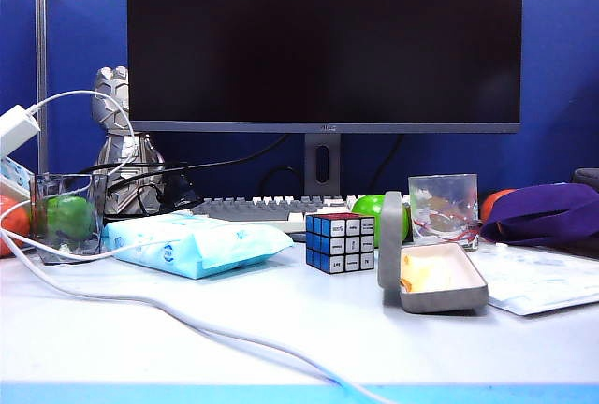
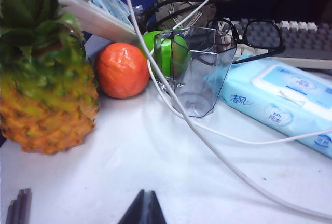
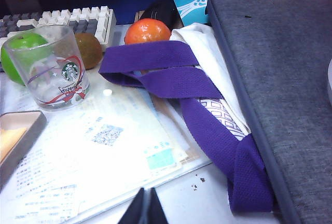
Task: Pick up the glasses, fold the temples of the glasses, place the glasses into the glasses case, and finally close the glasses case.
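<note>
Pretty clearly an office cubicle: big monitor [image 1: 323, 39] on a stand, keyboard [image 1: 257, 209] under it, blue partition walls [image 1: 560, 86] behind, paperwork [image 3: 104, 151] and cables [image 1: 140, 306] scattered over a white desk [image 1: 281, 329].

Exterior view: low at the near edge of the surface [image 1: 309, 329], facing the far monitor [image 1: 323, 39]. Left wrist view: close, low over the left side, sharing the wipes packet [image 2: 282, 102]. Right wrist view: right side, sharing the glasses case [image 3: 18, 138].
</note>
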Controlling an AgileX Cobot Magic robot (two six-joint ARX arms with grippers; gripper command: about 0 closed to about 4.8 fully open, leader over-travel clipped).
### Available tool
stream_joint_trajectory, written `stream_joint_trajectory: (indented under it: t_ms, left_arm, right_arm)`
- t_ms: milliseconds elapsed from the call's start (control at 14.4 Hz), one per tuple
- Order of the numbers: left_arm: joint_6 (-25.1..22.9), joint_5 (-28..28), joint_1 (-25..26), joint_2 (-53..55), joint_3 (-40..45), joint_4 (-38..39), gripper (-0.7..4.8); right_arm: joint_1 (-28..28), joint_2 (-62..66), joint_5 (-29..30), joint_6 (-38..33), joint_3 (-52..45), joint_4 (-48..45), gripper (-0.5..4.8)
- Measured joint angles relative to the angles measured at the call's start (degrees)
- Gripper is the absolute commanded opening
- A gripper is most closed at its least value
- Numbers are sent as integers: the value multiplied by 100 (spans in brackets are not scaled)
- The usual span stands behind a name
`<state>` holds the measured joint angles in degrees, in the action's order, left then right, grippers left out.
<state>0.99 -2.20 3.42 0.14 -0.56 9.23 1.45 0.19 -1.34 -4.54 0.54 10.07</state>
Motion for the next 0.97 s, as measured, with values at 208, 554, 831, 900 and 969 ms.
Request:
stream_joint_trajectory:
  t_ms: [208, 554, 831, 900, 969]
  left_arm:
    - [-7, 0, 0, 0, 0, 0, -5]
    - [179, 11, 0, 0, -2, -39, -5]
    - [984, 778, -2, 175, -1130, -258, -5]
    - [1005, 1185, -2, 573, -1587, -238, -5]
    - [1012, 1438, -2, 1016, -1969, -223, -5]
  right_arm:
    - [0, 0, 0, 0, 0, 0, 0]
    - [0, 2, -92, -188, 166, 17, -1]
    - [0, 442, -710, -339, 1886, 17, -1]
    - [0, 850, -748, -337, 2315, 44, -1]
    - [0, 1261, -745, -337, 2667, 48, -1]
